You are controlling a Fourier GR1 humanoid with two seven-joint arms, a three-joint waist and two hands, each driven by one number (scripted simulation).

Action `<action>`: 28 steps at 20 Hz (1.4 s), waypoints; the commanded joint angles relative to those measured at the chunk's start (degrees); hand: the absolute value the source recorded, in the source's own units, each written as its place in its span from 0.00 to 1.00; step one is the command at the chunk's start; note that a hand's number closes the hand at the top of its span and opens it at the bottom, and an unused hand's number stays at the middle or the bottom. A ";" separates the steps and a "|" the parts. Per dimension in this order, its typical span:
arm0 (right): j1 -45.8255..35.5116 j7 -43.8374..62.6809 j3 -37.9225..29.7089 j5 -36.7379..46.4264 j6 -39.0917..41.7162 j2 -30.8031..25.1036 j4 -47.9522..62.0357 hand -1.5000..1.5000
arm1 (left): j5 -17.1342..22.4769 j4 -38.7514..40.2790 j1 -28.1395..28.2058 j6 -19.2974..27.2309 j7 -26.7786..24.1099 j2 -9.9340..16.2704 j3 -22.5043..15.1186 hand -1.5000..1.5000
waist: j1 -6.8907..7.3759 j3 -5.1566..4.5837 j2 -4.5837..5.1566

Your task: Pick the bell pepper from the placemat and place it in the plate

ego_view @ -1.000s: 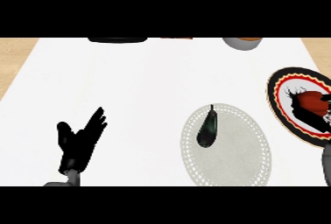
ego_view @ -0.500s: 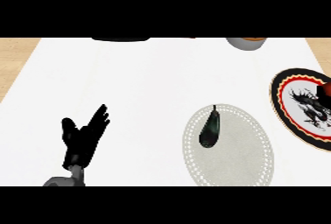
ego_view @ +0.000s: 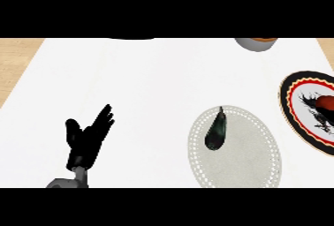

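A red bell pepper (ego_view: 324, 102) lies on the round plate (ego_view: 291, 115) with the red and black rim, at the right edge of the head view. Thin black marks show on the plate just below it; I cannot tell what they are. The white lacy placemat (ego_view: 244, 159) lies left of the plate. On the placemat's upper left rests a dark, long, pointed object (ego_view: 216, 130). My left hand (ego_view: 85, 137) stands open at the lower left, fingers up, far from both. My right hand does not show.
A grey bowl (ego_view: 257, 43) with an orange rim sits at the far edge, right of centre. A dark object (ego_view: 130, 39) shows at the far edge, centre left. The counter's wooden surround (ego_view: 16, 62) runs along the left.
Grey pieces that showed at the right edge beside the plate are gone. The red pepper now shows plainly on the plate. The left hand has hardly moved.
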 commanded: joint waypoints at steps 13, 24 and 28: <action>0.49 -18.39 -15.94 -16.33 16.55 -3.66 7.74 0.00 | 0.84 -1.26 1.28 -0.29 1.11 0.79 1.44 0.50 | -1.55 -0.01 -0.44; 13.07 -26.11 -13.37 -15.97 42.46 -10.38 9.07 0.00 | 0.94 -0.19 1.52 -1.03 -0.03 1.18 2.66 0.50 | -2.99 -0.20 -1.02; 15.50 -28.07 -11.54 -14.21 43.13 -11.74 9.32 0.00 | -0.76 -1.72 2.05 0.33 0.41 -0.38 0.71 0.50 | -2.68 -0.13 -0.97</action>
